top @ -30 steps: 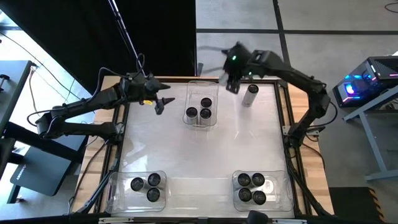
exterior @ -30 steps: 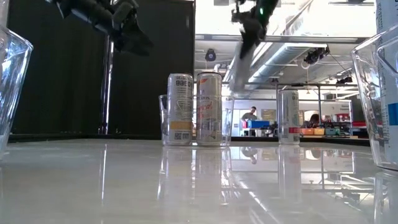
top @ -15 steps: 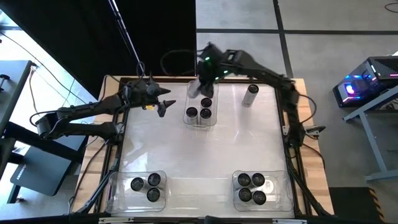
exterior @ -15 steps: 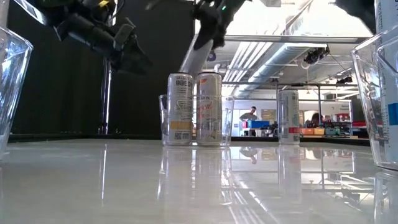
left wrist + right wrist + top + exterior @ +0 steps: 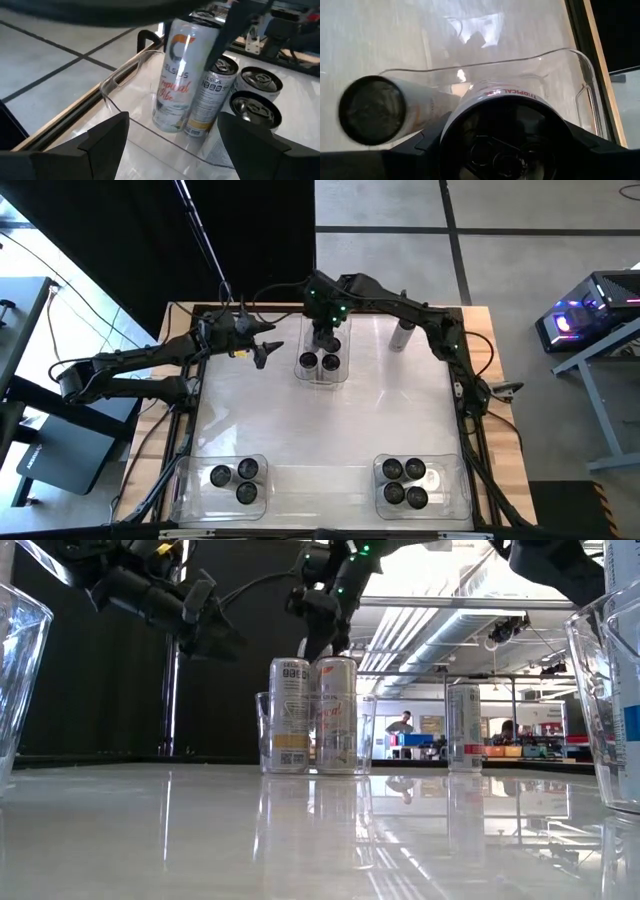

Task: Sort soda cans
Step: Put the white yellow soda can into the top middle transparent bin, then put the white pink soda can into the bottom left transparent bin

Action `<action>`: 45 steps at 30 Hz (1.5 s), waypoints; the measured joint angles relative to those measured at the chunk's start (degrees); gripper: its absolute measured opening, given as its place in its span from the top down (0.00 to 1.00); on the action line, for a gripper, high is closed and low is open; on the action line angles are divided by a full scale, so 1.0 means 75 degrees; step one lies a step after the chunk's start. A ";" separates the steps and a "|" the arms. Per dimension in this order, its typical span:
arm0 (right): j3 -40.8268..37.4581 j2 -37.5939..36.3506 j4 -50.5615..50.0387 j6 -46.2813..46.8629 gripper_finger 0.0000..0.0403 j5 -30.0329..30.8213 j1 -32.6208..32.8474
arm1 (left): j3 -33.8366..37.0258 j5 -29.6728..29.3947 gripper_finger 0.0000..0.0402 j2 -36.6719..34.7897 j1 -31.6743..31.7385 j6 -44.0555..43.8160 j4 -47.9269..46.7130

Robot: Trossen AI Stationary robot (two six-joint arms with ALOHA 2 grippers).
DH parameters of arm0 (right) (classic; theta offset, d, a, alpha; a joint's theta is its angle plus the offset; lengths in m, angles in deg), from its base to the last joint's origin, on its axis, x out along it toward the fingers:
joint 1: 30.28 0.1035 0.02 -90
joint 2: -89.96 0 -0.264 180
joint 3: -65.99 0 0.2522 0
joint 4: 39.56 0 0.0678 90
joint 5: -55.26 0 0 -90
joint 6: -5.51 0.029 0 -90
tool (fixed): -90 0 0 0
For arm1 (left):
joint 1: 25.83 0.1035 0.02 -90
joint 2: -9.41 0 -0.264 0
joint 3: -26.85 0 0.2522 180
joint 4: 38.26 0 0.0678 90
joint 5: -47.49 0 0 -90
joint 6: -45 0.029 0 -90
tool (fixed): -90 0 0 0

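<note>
Table centre point(image 5: 320, 430) seems open; bins point(image 5: 322, 352) crowd its far and near edges.

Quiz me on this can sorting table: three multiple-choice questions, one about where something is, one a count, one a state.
1. Where does the lone can outside the bins stand?
A. far side, towards the right
B. near edge, towards the left
C. dead centre

2. How many cans are in the near-right bin?
A. two
B. four
C. six

3. What state is the left pincer in?
A. shut on a can
B. shut on a bin rim
C. open and empty

Answers:
1. A, the high view shows it upright at the far right.
2. B, four dark tops show there.
3. C, its fingers stand apart with nothing between them.
</note>
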 joint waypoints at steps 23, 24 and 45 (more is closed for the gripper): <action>0.0003 0.0712 0.0046 -0.0729 0.41 -0.0432 0.0347 | 0.0000 0.0011 0.25 0.0008 -0.0009 0.0555 -0.0212; 0.0003 0.0712 0.0031 -0.0806 0.39 -0.0425 0.0377 | 0.0000 0.0011 0.25 0.0008 -0.0009 0.0555 -0.0214; 0.0303 0.0090 -0.0043 -0.0800 0.23 -0.0391 0.0134 | -0.0003 0.0008 0.25 0.0008 -0.0009 0.0556 -0.0246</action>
